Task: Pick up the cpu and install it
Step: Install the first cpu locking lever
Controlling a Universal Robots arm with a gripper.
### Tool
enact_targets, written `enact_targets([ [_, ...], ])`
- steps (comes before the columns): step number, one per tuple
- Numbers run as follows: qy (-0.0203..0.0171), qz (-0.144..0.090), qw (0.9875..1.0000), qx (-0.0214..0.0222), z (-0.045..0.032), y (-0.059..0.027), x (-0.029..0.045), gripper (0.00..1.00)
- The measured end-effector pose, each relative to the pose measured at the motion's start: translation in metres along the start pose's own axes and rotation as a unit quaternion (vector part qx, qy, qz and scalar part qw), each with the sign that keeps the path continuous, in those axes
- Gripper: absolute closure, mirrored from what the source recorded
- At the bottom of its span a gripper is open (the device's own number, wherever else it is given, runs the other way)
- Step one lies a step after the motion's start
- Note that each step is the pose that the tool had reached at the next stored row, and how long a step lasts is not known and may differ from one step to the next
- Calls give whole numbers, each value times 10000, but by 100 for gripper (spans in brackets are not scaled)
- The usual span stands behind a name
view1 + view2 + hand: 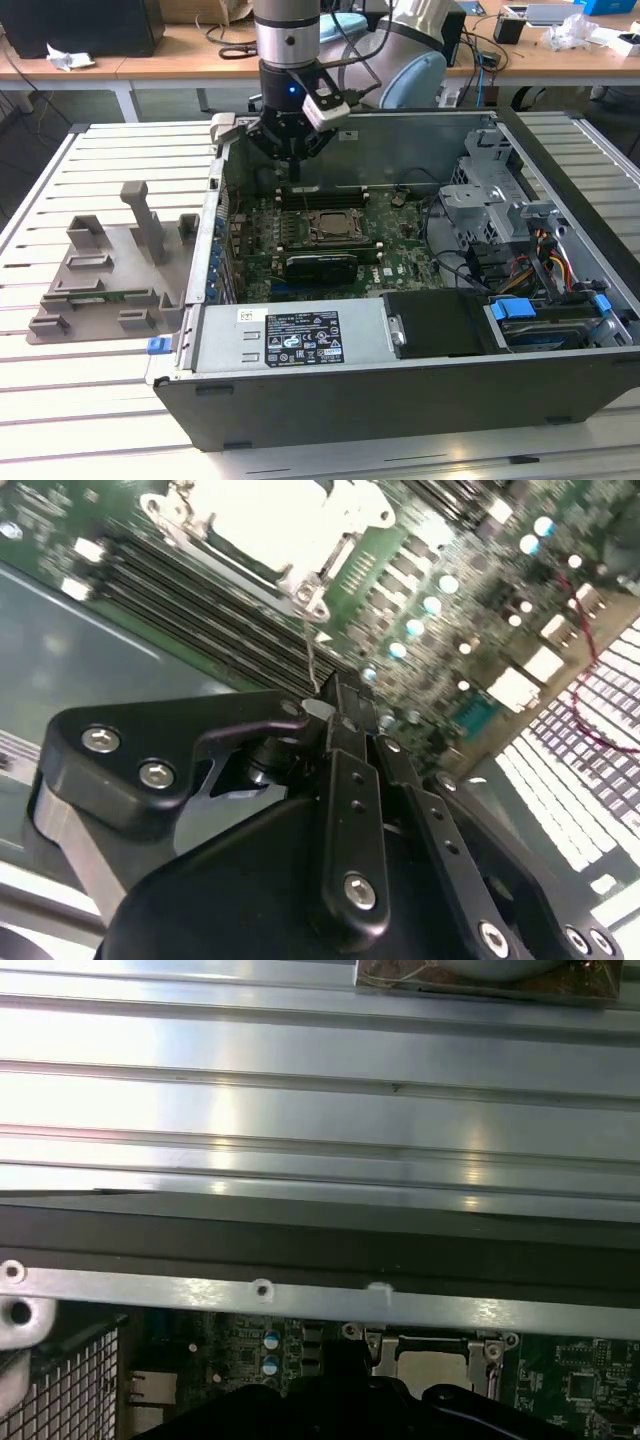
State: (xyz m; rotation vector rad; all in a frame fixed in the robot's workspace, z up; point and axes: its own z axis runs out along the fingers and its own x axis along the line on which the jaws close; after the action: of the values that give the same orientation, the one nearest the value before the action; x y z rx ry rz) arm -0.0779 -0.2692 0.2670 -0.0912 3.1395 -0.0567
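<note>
In the exterior view, the black gripper (296, 168) is hung over the rear of the green motherboard (400, 250) inside an open metal case (400, 395). The case is laid on a slatted metal table (90, 400) beside a grey plastic tray (100, 275); wooden desks (180, 55) are seen behind.

In the second wrist view, the fingers (335, 715) are drawn narrow, tips together. A bright flat square, apparently the cpu (265, 520), is seated in the metal-framed socket (300, 585).

In the first wrist view, the same pale square is seen in the socket.
</note>
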Motion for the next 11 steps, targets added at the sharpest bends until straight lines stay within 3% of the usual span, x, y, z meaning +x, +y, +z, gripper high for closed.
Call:
enact_targets([
  [1, 8, 0, 10000, -1, 2, -2, -40, 89],
  [4, 69, -3, 10000, -4, 27, -15, -272, 89],
  [5, 74, -3, 10000, -5, 30, -16, -302, 89],
  [11, 78, -3, 10000, -5, 33, -27, -321, 89],
])
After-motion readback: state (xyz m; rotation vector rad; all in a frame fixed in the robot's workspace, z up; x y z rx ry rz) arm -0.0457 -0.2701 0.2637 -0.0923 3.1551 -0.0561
